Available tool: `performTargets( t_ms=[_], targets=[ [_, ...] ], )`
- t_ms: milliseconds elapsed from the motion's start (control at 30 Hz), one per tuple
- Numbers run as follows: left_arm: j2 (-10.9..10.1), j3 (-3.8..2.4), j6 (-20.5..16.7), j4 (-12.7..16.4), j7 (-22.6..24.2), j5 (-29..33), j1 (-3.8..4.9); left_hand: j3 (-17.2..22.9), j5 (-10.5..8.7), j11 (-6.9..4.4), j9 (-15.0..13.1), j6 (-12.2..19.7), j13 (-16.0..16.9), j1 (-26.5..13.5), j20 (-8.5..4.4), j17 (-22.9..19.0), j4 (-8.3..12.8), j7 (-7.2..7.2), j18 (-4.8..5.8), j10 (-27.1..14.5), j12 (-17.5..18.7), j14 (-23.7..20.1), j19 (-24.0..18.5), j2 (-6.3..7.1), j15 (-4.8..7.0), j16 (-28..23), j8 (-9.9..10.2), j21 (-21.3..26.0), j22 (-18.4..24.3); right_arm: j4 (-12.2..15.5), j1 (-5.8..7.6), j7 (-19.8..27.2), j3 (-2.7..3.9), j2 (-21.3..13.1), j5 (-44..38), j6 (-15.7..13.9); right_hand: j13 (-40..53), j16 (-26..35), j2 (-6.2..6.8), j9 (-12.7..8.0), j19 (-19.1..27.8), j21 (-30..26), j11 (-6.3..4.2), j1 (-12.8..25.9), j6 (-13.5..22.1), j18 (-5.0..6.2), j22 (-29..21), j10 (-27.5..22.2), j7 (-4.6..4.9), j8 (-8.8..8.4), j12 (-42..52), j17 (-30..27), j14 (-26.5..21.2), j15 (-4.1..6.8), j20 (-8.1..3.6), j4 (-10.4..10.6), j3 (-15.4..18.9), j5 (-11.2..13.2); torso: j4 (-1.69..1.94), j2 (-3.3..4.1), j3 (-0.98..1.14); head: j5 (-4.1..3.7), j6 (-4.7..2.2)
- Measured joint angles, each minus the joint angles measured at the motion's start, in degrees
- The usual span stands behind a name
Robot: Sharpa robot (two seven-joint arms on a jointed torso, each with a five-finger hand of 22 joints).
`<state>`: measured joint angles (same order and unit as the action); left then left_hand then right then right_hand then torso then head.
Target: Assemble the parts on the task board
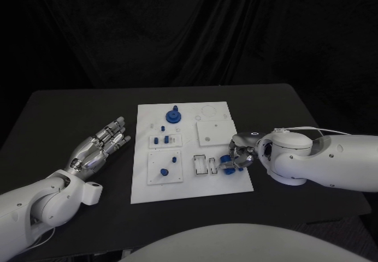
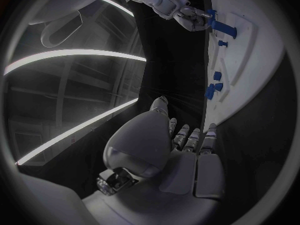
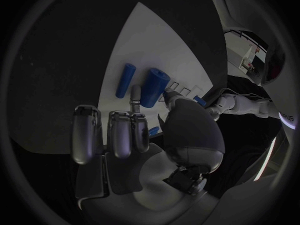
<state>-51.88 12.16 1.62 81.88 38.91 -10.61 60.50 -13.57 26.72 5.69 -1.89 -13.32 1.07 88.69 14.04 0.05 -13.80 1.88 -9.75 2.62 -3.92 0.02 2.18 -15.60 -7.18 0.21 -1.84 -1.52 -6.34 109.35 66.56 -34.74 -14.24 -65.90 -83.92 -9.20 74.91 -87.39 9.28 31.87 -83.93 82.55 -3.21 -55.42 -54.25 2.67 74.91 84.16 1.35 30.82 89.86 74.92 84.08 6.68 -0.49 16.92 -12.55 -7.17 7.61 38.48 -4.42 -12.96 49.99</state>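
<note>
The flat white rectangular task board (image 1: pixel 189 191) carries small blue plastic parts (image 1: pixel 172 115). My right hand (image 1: pixel 238 157) pinches a thick blue cylinder (image 3: pixel 154 87); my left hand (image 1: pixel 98 147) hovers released, fingers apart.

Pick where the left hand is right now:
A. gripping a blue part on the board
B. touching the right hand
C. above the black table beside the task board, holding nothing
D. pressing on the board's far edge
C: in the head view the left hand hovers with fingers extended above the table, off the task board, holding nothing.
</note>
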Motion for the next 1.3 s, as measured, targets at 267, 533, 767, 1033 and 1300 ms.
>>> performTargets(
  t_ms=[267,533,767,1033,1300],
  targets=[
    [0.0,0.00,0.3,0.0,0.0,0.0,-0.07,-0.1,0.21,0.01,-0.2,-1.6,0.0,0.0,0.00,0.0,0.1,-0.93,0.00,0.0,0.0,0.0,0.0,0.00,0.00,0.0,-0.3,0.0,0.1,-1.8,-0.07,0.5,0.31,2.1,1.3,0.9,0.0,0.0,-0.17,-1.3,-0.1,-0.4,0.75,-3.7,1.4,0.00,0.0,0.0,1.08,-2.53,0.0,0.0,-0.1,-0.58,0.71,0.0,-0.5,-4.1,0.01,-0.04,0.00,-0.18,0.00],
    [0.0,0.00,0.4,0.0,0.0,0.0,-0.10,-0.1,0.21,0.01,-0.2,-1.6,0.0,0.0,0.00,0.0,0.1,-0.95,0.00,0.0,0.0,0.0,0.0,0.00,0.00,0.0,-0.3,0.0,0.1,-3.1,0.21,0.7,0.69,3.2,5.5,2.2,0.0,1.1,0.59,9.5,-0.1,-1.2,1.29,-8.5,3.0,0.01,0.0,-0.1,2.60,-3.26,0.0,0.0,0.0,-1.17,1.12,-0.4,-2.0,-16.1,-0.01,-0.03,0.01,0.57,0.00],
    [-0.2,0.00,0.5,0.0,0.0,0.0,-0.11,-0.1,0.21,0.01,-0.2,-1.5,0.0,0.0,0.00,0.0,0.1,-0.95,0.00,0.0,0.0,0.0,0.0,0.00,0.00,0.0,-0.3,0.0,0.1,-3.1,0.25,1.7,0.66,2.0,12.6,-0.3,0.0,1.1,1.65,6.3,-0.1,-0.7,1.38,-9.7,3.9,0.01,0.0,-0.2,1.04,1.03,0.0,0.0,0.0,-1.18,1.12,-0.4,-2.0,-26.1,-0.01,-0.02,0.00,1.38,0.00],
    [-0.2,0.00,0.6,0.1,0.0,0.0,-0.17,-0.1,0.21,0.22,-0.2,-1.5,0.0,0.0,0.00,0.0,0.1,-0.95,0.00,-0.2,0.0,0.0,0.0,0.00,0.00,0.0,-0.3,0.0,0.3,-0.8,1.13,4.7,-0.03,0.1,24.5,-6.1,0.0,1.1,1.86,1.0,-0.1,-0.7,0.72,-9.9,4.7,0.01,0.0,0.0,0.11,4.51,0.0,0.0,0.0,-0.73,1.12,-0.5,-1.9,-32.1,0.05,0.01,-0.01,1.81,0.00],
    [0.1,0.00,0.6,-0.4,0.0,0.0,-0.22,-0.1,0.30,0.22,-0.2,-1.5,0.0,0.0,0.00,0.0,0.1,-0.96,0.00,-0.2,0.0,0.0,0.0,0.00,0.00,0.0,-0.2,0.0,0.3,-0.2,3.38,7.8,0.11,1.1,33.5,-9.6,0.0,1.1,1.08,1.4,0.1,-0.5,0.72,-9.1,4.9,0.00,0.0,0.0,0.19,5.63,0.0,0.0,0.0,-0.73,0.91,-0.3,-2.1,-29.6,-0.03,-0.01,0.02,2.25,0.00]
  ],
)
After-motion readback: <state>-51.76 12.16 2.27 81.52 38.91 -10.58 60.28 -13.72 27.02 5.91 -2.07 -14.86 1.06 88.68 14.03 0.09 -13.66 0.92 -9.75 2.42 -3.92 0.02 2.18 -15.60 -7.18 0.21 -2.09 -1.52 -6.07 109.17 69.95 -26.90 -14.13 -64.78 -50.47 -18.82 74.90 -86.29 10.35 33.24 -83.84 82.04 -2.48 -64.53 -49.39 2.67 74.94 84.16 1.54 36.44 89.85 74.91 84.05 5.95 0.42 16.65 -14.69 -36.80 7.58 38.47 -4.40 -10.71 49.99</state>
